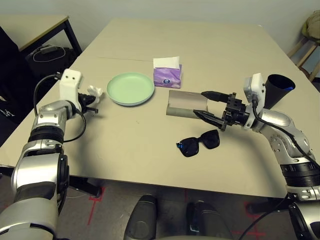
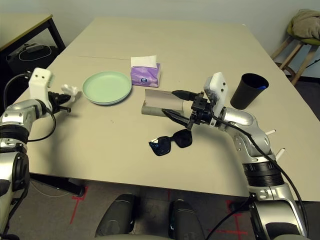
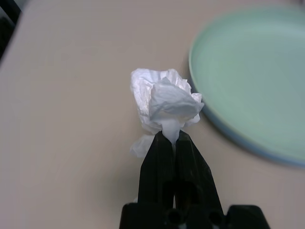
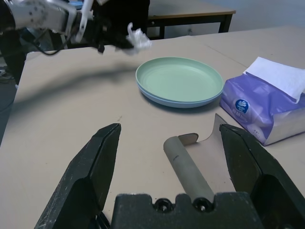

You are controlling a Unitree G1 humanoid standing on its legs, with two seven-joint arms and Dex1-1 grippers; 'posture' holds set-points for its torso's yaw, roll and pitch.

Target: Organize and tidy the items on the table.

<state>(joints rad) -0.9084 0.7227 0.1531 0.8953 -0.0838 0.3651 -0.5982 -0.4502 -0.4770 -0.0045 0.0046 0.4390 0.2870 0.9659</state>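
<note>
Left gripper point(image 3: 172, 138): fingers pinching the crumpled white tissue point(image 3: 164, 102), at 9 o'clock of the plates point(image 1: 130, 88). Right gripper point(image 4: 169, 143): fingers spread wide above the grey glasses case point(image 1: 187, 104).

Crumpled white tissue point(image 3: 164, 102) lifted beside stacked mint plates point(image 1: 130, 88), purple tissue box point(image 1: 167, 75), sunglasses point(image 1: 198, 143)

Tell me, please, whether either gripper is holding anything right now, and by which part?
The left gripper pinches the crumpled white tissue by a twisted end, lifted off the table. The right gripper is open, holding nothing.
</note>
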